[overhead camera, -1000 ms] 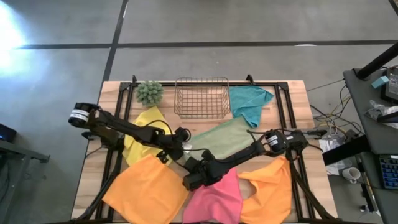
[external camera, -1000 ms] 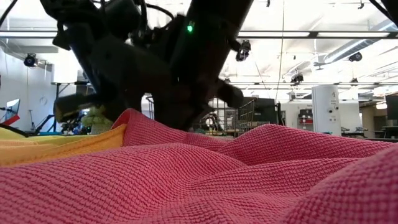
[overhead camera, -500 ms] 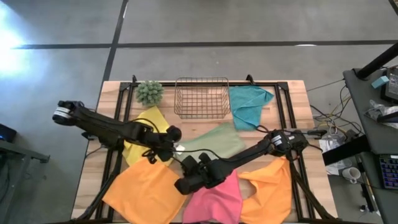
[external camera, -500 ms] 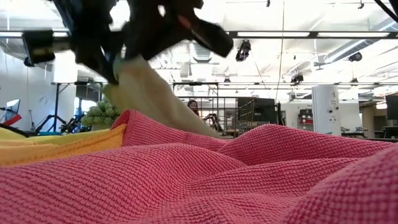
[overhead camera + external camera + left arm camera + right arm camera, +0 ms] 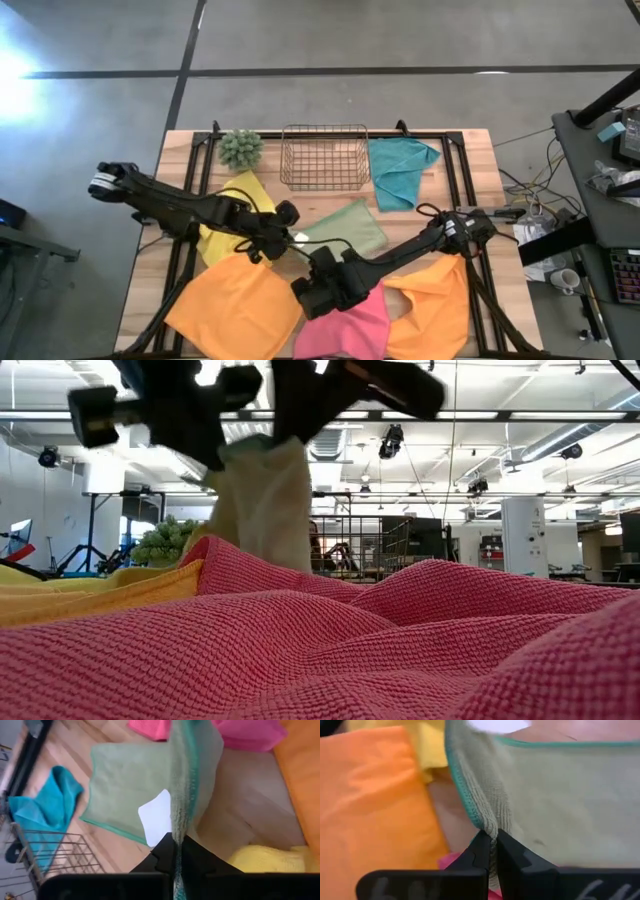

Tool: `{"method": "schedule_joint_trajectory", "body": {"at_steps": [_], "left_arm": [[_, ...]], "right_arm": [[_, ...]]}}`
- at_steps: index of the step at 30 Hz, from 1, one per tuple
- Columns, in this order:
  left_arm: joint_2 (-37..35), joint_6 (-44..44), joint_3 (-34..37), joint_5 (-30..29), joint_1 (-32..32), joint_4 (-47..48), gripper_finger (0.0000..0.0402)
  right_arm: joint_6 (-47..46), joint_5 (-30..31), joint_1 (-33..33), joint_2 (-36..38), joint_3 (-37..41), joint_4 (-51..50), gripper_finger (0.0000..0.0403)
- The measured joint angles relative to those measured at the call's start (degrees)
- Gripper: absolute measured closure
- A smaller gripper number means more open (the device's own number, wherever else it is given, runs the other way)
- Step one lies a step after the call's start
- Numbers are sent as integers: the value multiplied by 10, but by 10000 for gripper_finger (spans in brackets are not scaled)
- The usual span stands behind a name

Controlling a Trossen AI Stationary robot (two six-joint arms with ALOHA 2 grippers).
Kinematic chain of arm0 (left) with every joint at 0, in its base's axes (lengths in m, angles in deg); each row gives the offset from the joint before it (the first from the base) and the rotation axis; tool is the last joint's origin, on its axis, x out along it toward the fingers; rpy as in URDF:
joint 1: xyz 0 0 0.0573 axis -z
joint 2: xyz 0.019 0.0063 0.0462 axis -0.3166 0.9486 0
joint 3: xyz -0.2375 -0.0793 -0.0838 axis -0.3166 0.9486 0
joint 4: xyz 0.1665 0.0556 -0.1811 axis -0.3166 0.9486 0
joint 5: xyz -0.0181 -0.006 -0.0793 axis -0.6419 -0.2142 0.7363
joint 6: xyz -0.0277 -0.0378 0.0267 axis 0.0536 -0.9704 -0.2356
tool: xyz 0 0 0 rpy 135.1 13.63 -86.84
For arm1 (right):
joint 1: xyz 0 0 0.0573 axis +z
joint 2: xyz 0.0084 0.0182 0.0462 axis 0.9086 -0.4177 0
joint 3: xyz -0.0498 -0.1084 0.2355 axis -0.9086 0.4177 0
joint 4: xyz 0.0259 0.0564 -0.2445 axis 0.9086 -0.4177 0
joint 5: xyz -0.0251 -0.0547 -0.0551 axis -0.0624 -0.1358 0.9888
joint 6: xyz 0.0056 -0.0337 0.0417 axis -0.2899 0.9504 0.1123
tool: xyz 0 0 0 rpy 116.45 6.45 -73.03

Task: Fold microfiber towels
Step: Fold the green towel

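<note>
High view has both arms meeting over the middle of the surface, where the sage green towel [image 5: 345, 226] lies with its near edge lifted. The left gripper [image 5: 285, 236] pinches one corner of that edge, its fingers clenched on the cloth beside the white tag [image 5: 156, 815]; the right gripper [image 5: 322, 283] holds the other near corner, fingers likewise clamped tight on the teal-stitched hem. The far part of the towel rests flat, short of the wire basket [image 5: 323, 157] at the far edge.

Around it lie the yellow towel [image 5: 228, 212] toward the left edge, an orange towel [image 5: 236, 304] at the near left, the pink towel [image 5: 345, 325] at the near edge, a second orange towel [image 5: 440, 300] at the near right, and the teal towel [image 5: 398, 168] beside the basket.

The risks look plain. Each grip takes only a thin bite of hem, so an uneven pull could let a corner slip free. If the two corners are carried unevenly, the fold would land skewed. Low travel could also drag the pink or yellow towel along.
</note>
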Motion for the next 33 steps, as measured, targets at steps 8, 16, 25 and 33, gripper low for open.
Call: {"method": "schedule_joint_trajectory", "body": {"at_steps": [8, 16, 25, 33], "left_arm": [[101, 3, -29, -197, -3, -77, 401], [99, -27, -99, -236, -2, -23, 402], [100, -58, -132, -159, -10, 32, 401], [112, -15, -129, -159, -19, -15, 401]], "right_arm": [[-98, 14, -3, 0, 5, -51, 394], [-113, 30, 0, 4, 3, -72, 394], [-109, 21, 5, 5, 5, -87, 394], [-148, 25, 10, 5, 5, -161, 394]]}}
